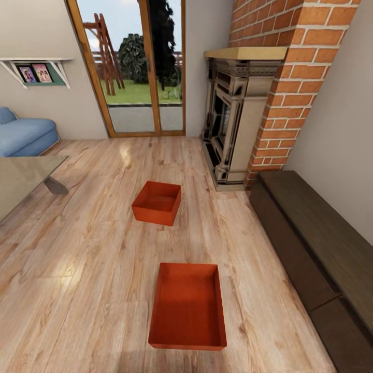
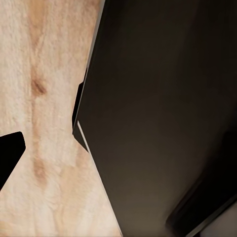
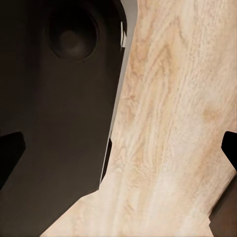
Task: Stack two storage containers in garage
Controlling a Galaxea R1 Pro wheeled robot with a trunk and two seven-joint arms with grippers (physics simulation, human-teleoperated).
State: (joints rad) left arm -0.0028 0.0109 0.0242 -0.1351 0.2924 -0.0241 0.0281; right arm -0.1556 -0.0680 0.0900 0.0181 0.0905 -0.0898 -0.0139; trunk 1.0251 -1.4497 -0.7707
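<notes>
Two orange-red storage containers lie empty on the light wood-plank floor of the living room. The nearer container [image 1: 188, 305] sits just ahead of me, its long side running away from me. The farther container [image 1: 157, 202] rests slightly left of it, toward the glass doors [image 1: 137, 67]. In the right wrist view my right gripper [image 3: 118, 153] hangs open over the planks, with a dark fingertip at each picture edge and nothing between them. My left gripper [image 2: 118, 153] also looks open; one fingertip [image 2: 10, 153] shows, and the other blends into the robot's dark body.
The red-brick fireplace [image 1: 243, 114] with its stone surround stands at the right, and a long dark wooden bench [image 1: 316, 243] runs along the right wall. A glass table [image 1: 23, 178] and a blue sofa [image 1: 23, 134] are at the left. Open planks lie around both containers.
</notes>
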